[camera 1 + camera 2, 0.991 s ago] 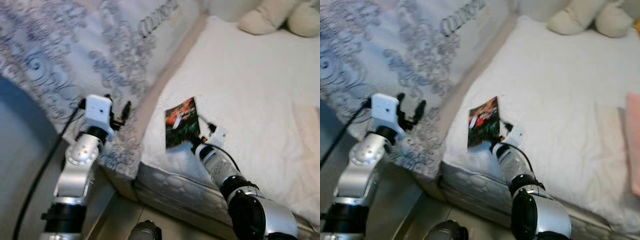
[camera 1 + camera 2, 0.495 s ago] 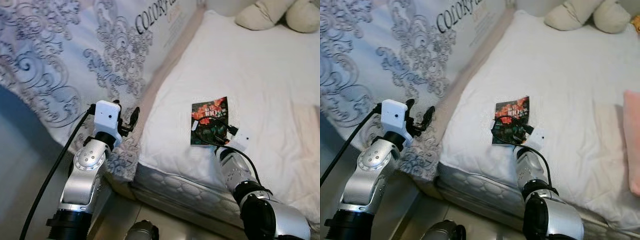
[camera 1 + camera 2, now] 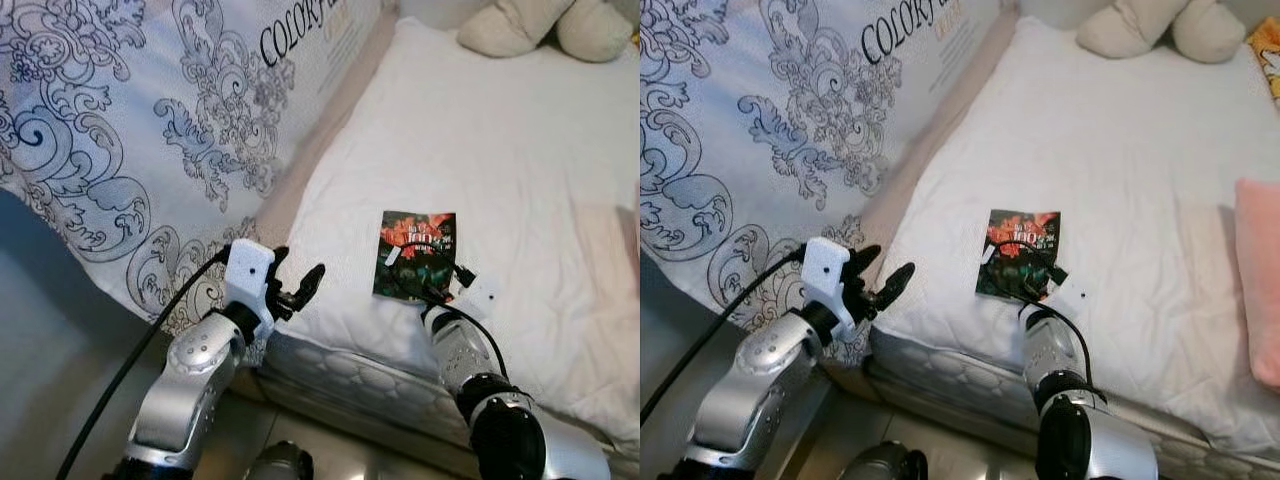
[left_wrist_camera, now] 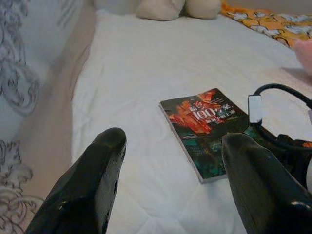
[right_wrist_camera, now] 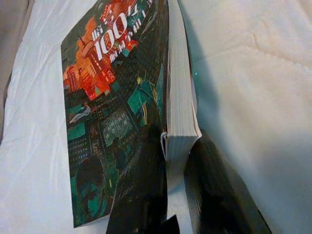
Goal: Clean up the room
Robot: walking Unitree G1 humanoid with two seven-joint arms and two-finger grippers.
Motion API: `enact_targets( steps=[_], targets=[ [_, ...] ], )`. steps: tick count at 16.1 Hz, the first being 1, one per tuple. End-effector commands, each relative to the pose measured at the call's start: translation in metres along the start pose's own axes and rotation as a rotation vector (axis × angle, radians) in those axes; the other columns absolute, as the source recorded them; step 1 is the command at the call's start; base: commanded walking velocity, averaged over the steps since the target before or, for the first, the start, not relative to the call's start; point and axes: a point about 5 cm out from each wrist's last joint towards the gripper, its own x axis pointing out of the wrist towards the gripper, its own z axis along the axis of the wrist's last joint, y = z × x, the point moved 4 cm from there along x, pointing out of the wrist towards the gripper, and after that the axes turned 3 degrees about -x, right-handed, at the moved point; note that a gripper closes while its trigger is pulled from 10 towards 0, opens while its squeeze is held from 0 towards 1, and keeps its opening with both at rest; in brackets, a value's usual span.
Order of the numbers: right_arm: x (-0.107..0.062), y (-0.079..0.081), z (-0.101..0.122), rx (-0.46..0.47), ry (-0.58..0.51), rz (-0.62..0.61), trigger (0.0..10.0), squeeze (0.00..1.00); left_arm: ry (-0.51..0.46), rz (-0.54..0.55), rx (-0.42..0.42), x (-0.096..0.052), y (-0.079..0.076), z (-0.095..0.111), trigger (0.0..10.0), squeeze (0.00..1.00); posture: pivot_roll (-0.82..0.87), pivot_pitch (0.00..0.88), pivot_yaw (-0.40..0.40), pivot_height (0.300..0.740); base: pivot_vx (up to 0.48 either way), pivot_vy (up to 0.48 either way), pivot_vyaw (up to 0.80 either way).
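A dark book [image 3: 415,255] with a red and green cover and the number 100 lies flat on the white bed [image 3: 500,130], near its front edge. My right gripper [image 5: 175,146] is shut on the book's [image 5: 117,97] near corner, one finger on the cover and one under the back cover. The right wrist [image 3: 450,335] reaches up over the mattress edge, with a black cable looped above the book. My left gripper [image 3: 298,275] is open and holds nothing, hovering at the bed's front edge left of the book [image 4: 204,126].
A large patterned grey and white mattress [image 3: 150,130] leans along the bed's left side. A cream plush toy [image 3: 530,25] lies at the head of the bed. A pink pillow [image 3: 1260,280] sits at the right, and an orange patterned cloth [image 4: 263,22] behind it.
The view has shifted and sharpened. My left gripper has swung right, from beside the patterned mattress to the bed's front edge. The right gripper stays shut on the book.
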Motion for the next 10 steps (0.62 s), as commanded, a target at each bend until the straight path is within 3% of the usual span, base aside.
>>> enact_targets(
  steps=[1,7,10],
  targets=[
    [-0.0026,-0.0062,-0.0123,0.024,0.046,-0.033,0.0,0.0,0.007,-0.021,0.035,-0.0014,-0.0033,0.0008,10.0,0.0,0.33,0.067,0.055,0.74,0.0,0.0,0.0],
    [-0.0022,-0.0053,-0.0133,0.043,0.052,-0.066,0.0,0.0,0.012,-0.032,0.075,-0.0024,-0.0021,0.0041,10.0,0.0,0.33,0.056,0.049,0.74,0.0,0.0,0.0],
    [-0.0011,-0.0004,-0.0079,-0.045,0.021,-0.084,0.0,0.0,0.008,-0.034,0.095,-0.0008,-0.0005,0.0048,10.0,0.0,0.33,0.049,0.047,0.74,0.0,0.0,0.0]
  ],
)
